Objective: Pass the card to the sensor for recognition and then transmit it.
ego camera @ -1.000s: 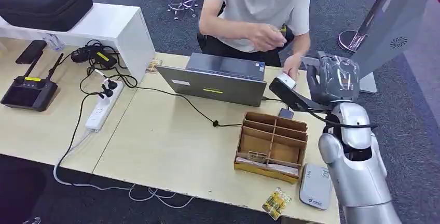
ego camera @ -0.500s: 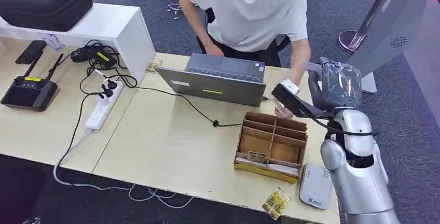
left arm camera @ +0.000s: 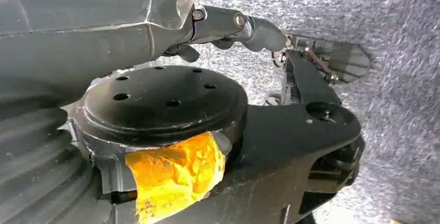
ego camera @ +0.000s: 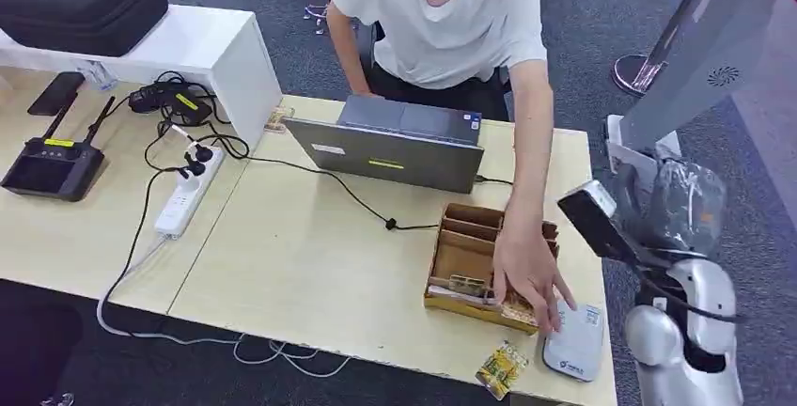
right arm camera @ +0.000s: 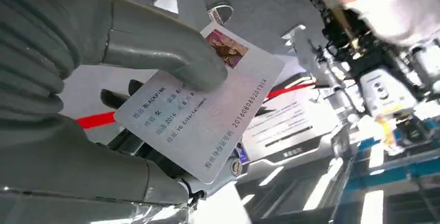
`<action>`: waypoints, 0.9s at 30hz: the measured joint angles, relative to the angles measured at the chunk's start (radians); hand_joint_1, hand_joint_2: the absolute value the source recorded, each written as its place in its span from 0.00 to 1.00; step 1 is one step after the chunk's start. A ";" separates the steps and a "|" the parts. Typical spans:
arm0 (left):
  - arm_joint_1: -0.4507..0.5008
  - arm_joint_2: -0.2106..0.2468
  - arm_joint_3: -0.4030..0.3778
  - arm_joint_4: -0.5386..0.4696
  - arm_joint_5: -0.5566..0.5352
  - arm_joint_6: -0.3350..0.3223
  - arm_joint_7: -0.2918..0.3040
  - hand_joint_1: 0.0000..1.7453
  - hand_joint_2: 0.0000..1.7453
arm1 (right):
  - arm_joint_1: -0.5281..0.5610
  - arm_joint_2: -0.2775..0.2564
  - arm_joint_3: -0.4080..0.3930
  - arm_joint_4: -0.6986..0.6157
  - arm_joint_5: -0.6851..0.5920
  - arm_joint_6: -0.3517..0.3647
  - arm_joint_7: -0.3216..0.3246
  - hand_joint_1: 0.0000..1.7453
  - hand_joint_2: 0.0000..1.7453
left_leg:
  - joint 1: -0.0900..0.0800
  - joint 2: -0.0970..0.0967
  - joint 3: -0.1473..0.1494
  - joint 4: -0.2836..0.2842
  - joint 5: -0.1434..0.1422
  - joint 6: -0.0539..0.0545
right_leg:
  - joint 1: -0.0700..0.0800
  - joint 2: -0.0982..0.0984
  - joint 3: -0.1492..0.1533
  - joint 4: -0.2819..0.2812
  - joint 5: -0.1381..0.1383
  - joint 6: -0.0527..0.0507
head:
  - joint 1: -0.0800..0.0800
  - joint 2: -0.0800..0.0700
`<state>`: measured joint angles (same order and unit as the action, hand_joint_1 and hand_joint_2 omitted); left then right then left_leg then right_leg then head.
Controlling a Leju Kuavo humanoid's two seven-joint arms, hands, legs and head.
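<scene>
In the right wrist view my right hand [right arm camera: 78,79] pinches a white ID card [right arm camera: 207,125] with a small photo and printed text between the thumb and the fingers. The head view puts that hand [ego camera: 679,201], wrapped in clear plastic, raised past the table's right edge. A flat grey card sensor [ego camera: 571,338] lies at the table's front right corner, lower than the hand and to its left. A person's hand [ego camera: 528,279] reaches over the cardboard organizer [ego camera: 465,257] and touches the sensor's far left corner. My left hand [left arm camera: 228,27] hangs over carpet, holding nothing.
A grey laptop [ego camera: 395,148] stands behind the organizer, its cable running across the table [ego camera: 301,265]. A yellow packet [ego camera: 500,368] lies at the front edge. A power strip [ego camera: 183,199] and black devices sit left. A tall grey kiosk [ego camera: 700,49] stands right.
My right hand has swung with the card from behind the organizer to beyond the table's right edge. The person's arm has reached from the laptop to the organizer's front and the sensor.
</scene>
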<state>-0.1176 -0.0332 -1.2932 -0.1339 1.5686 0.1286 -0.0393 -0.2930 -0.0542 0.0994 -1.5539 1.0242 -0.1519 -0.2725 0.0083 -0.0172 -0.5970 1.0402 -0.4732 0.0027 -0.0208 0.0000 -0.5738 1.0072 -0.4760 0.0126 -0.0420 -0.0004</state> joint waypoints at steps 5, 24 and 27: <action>0.004 -0.005 0.000 0.000 0.001 0.003 -0.013 0.00 1.00 | 0.130 0.000 -0.116 -0.098 -0.003 -0.010 -0.051 1.00 1.00 | 0.000 0.001 0.000 0.000 -0.001 0.000 | 0.000 0.001 0.000 0.000 0.000 0.000 | 0.000 0.000; 0.007 -0.021 0.050 0.000 0.001 0.000 -0.021 0.00 1.00 | 0.413 0.079 -0.250 -0.151 0.080 -0.046 -0.136 1.00 1.00 | 0.000 0.001 0.000 -0.001 -0.001 0.000 | 0.000 0.000 0.000 0.000 -0.001 -0.001 | 0.000 0.000; 0.007 -0.021 0.050 0.000 0.001 -0.003 -0.021 0.00 1.00 | 0.427 0.095 -0.244 -0.099 0.125 -0.077 -0.126 1.00 1.00 | 0.000 0.001 0.000 -0.001 -0.001 -0.001 | 0.000 0.000 0.000 0.000 -0.001 -0.001 | 0.000 0.000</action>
<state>-0.1110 -0.0542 -1.2432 -0.1339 1.5694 0.1259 -0.0599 0.1343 0.0408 -0.1446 -1.6527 1.1489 -0.2284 -0.3982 0.0085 -0.0165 -0.5967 1.0395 -0.4740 0.0022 -0.0205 -0.0001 -0.5737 1.0075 -0.4769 0.0118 -0.0420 -0.0004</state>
